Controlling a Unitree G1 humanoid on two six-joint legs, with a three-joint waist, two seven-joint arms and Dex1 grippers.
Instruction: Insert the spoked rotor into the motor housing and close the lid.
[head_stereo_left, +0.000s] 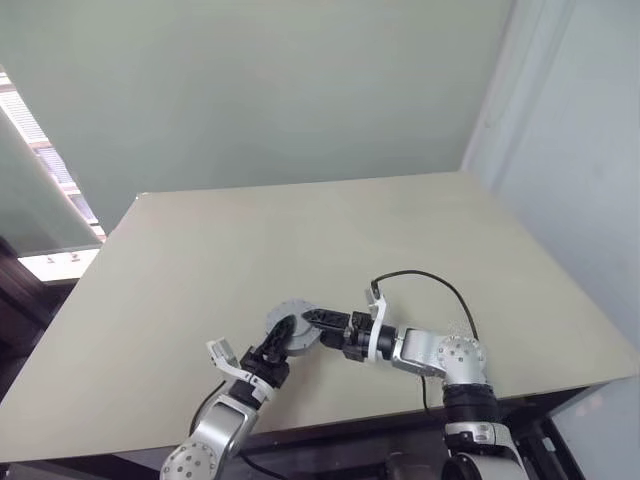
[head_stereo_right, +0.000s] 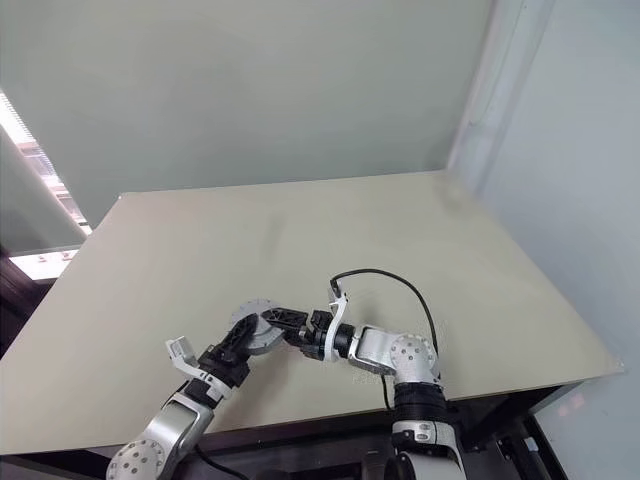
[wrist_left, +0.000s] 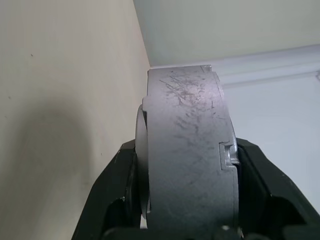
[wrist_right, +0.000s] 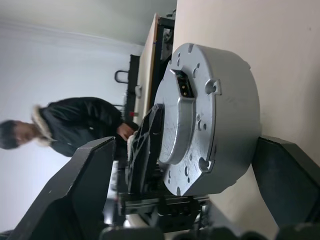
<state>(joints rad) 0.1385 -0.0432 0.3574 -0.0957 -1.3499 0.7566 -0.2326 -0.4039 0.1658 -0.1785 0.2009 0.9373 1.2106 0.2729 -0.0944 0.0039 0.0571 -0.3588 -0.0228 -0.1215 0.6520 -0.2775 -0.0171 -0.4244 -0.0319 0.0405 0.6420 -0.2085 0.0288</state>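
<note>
Above the beige table, the left gripper clamps the closed grey motor housing by its flat faces; the right gripper brackets it with jaws spread, apparently let go. A one-handed hold could slip and drop it

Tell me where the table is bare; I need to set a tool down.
The beige tabletop is free from the far edge down. Crowded only near the front edge, where both grippers meet around the round grey metal motor housing.
</note>
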